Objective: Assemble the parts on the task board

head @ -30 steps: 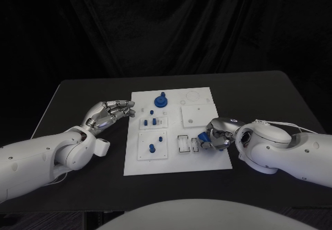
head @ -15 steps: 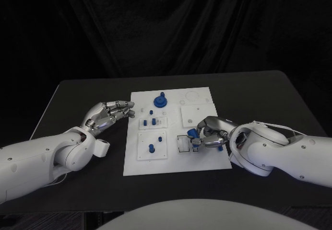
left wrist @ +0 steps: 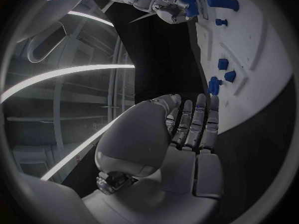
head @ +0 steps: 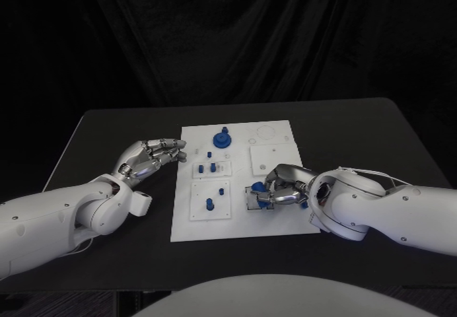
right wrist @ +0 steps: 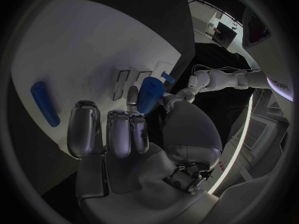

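From the head view I see the right hand [head: 276, 188] low over the task board [head: 238, 224], near its rectangular slots, while the left hand [head: 152, 157] hovers curled and empty beside the board's left edge. My right wrist view shows a blue peg [right wrist: 149, 94] pinched between thumb and finger above those slots [right wrist: 121, 82]. My left wrist view shows that hand's fingers [left wrist: 193, 124] lying together over the black desk [left wrist: 162, 50].

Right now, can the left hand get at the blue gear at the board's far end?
Probably yes. The left hand hovers open beside the board, nothing lies between it and the gear, and the right hand works farther off.
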{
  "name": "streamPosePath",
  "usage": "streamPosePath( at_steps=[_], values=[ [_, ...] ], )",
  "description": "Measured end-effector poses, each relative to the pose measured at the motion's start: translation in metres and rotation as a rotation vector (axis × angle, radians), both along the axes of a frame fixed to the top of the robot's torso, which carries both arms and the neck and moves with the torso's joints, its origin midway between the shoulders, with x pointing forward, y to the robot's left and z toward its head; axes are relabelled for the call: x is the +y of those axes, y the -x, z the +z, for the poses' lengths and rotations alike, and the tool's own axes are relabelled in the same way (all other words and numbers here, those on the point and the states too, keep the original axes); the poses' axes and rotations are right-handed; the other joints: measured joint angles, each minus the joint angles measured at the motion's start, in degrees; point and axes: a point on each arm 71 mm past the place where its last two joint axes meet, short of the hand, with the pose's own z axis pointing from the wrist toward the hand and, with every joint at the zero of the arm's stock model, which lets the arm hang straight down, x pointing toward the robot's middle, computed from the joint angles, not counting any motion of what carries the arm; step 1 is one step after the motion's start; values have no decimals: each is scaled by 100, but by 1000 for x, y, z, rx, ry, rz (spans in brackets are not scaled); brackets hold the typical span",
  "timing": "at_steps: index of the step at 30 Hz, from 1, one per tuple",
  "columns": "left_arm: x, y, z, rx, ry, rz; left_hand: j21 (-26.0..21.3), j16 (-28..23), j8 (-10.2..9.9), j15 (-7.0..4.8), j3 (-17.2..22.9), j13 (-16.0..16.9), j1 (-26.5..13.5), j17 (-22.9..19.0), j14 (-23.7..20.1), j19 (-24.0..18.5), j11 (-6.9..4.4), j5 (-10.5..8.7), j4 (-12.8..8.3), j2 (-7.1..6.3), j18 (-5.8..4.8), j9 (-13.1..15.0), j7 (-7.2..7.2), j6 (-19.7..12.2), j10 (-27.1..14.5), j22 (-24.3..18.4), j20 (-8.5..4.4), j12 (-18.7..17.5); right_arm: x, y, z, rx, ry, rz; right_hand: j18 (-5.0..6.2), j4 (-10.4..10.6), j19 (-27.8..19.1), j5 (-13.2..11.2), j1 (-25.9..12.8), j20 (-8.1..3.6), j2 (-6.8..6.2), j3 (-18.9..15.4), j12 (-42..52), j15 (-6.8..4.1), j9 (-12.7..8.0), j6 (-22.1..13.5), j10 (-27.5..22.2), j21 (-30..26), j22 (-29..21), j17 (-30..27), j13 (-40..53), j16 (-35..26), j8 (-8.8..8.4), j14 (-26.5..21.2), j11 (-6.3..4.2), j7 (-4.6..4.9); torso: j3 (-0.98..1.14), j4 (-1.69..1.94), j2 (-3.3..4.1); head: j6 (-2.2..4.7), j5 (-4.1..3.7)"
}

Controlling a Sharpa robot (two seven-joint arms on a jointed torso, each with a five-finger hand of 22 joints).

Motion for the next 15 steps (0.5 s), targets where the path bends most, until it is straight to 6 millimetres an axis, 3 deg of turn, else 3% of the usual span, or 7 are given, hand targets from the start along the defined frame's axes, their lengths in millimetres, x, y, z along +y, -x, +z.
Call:
streamPosePath(
  at_steps=[9,15],
  values=[
    [0,-1,-1,1,0,-1,0,0,0,20,17,-5,0,-7,-21,0,0,0,-17,0,0,0,0,0,0,5,0,0,2,-2,-3,21,15,8,0,170,0,-737,-256,0,166,-233,0,0,74,86,2,-64,0,0,-1,-26,-140,0,2,-46,-1,3,0,0,10],
    [-1,-1,-1,2,0,-2,0,0,0,20,32,-5,-22,-6,-20,0,0,0,-1,22,0,0,0,0,0,5,0,0,2,-3,-4,28,26,6,0,176,0,-927,-484,0,258,-383,0,40,103,80,2,-86,0,0,-1,-48,-215,-6,2,-39,-1,0,1,0,10]
  ],
)
